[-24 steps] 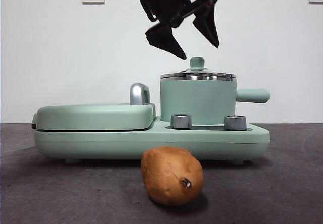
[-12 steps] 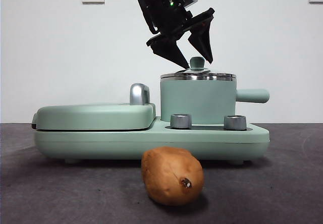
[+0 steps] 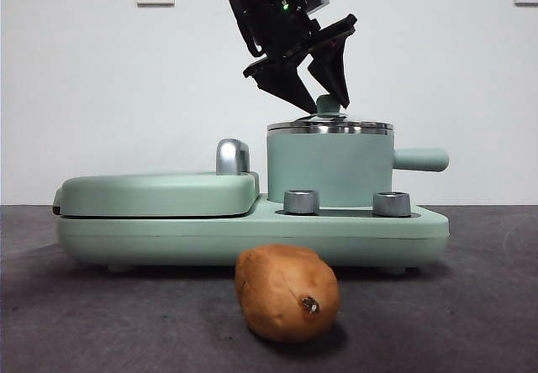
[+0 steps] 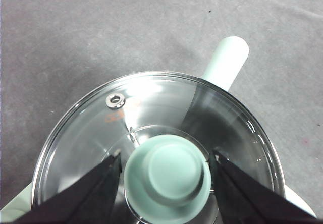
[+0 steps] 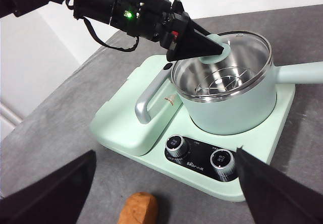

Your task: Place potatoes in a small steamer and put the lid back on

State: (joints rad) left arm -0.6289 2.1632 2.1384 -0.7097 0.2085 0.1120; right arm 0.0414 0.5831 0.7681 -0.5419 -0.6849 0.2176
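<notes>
Small steamer [image 3: 329, 168] sits on the cooker base [image 3: 252, 230], right half; its side handle [image 3: 420, 160] points right in the front view. Lid [image 4: 151, 113] rests on the steamer rim. Griddle cover [image 3: 155, 194] lies on the left half of the base, just beside the steamer. Two knobs [image 3: 301, 202] stand on the base in front of the steamer. Potato [image 3: 287, 293] lies on the table [image 3: 84, 323] in front of the base, apart from it. Left gripper [image 3: 324, 104] is above the steamer, one jaw on each side of the lid knob [image 4: 167, 176]. Right gripper [image 5: 161, 188] hangs over the table in front of the base, near the potato.
</notes>
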